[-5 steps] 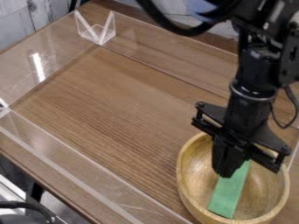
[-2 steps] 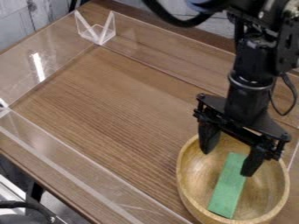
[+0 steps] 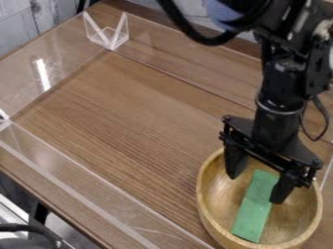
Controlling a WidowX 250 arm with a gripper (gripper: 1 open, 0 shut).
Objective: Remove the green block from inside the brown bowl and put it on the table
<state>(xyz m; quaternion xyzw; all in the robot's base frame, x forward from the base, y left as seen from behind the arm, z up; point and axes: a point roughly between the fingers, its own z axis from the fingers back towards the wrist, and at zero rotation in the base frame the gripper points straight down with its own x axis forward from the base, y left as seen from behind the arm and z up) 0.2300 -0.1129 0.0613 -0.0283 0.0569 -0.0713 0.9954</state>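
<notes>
The green block (image 3: 256,208) lies flat inside the brown bowl (image 3: 215,206) at the lower right of the table (image 3: 130,117), its long side running from the bowl's middle toward the near rim. My gripper (image 3: 267,179) points straight down over the bowl and is open, one finger on each side of the block's far end. The black fingers (image 3: 236,163) reach down into the bowl. Nothing is gripped between them.
Low clear plastic walls (image 3: 53,68) run round the table's left and far edges, with a clear bracket (image 3: 105,32) at the far corner. The black arm (image 3: 289,68) rises above the bowl at the right.
The gripper went from shut above the block to wide open. It has sunk slightly, so its fingers now straddle the block's far end.
</notes>
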